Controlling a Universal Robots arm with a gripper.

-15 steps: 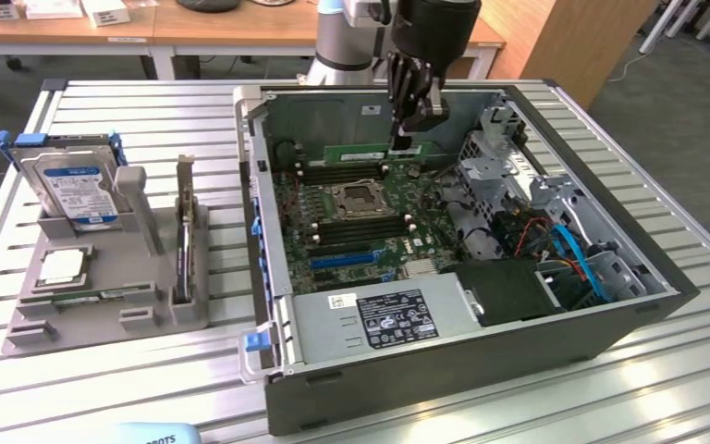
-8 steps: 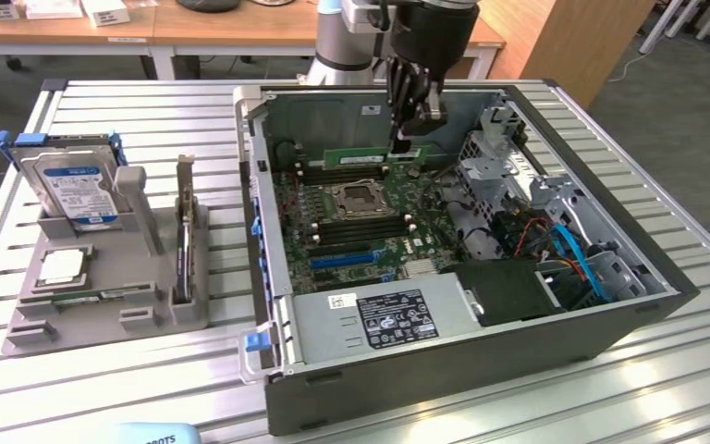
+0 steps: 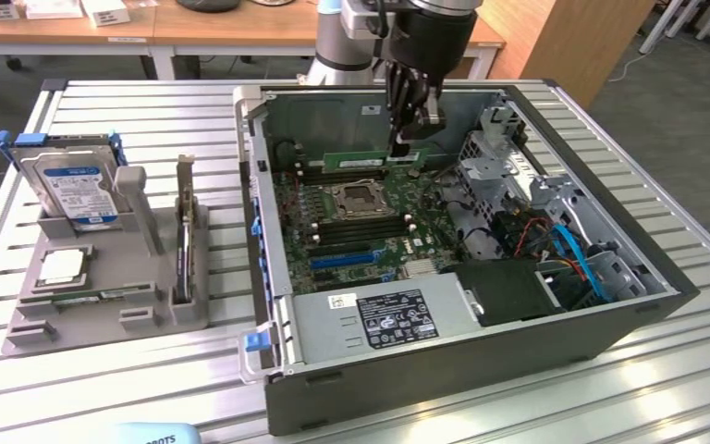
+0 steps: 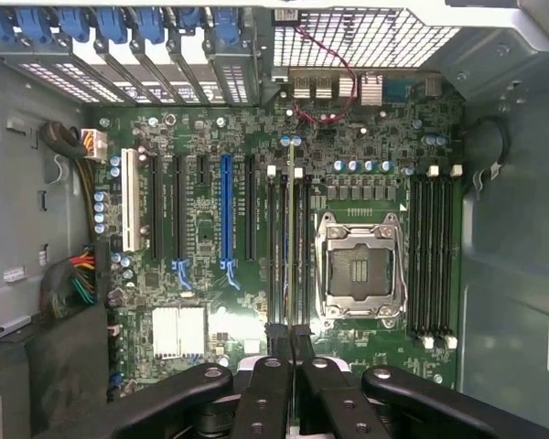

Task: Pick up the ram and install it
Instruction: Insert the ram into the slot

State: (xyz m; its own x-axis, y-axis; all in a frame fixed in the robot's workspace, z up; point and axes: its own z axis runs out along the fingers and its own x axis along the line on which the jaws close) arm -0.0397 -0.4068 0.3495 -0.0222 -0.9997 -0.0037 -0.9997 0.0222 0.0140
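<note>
The ram [image 3: 372, 159] is a long green stick, and my gripper [image 3: 406, 141] is shut on it, gripping near the end toward the exterior view's right. It hangs level inside the open computer case [image 3: 275, 388], well above the memory slots [image 3: 343, 172] on the near side of the processor socket [image 3: 361, 196]. In the wrist view the ram [image 4: 293, 229] appears edge-on as a thin line between the black fingertips [image 4: 276, 340]. It runs along the slots [image 4: 284, 247] beside the socket [image 4: 360, 272]. It does not touch a slot.
At the exterior view's left, a grey parts holder [image 3: 164, 319] carries a hard drive [image 3: 78, 190], a silver processor chip [image 3: 62, 266] and an upright expansion card [image 3: 185, 240]. Inside the case lie the power supply [image 3: 380, 319], a drive cage [image 3: 503, 157] and blue cables [image 3: 577, 254].
</note>
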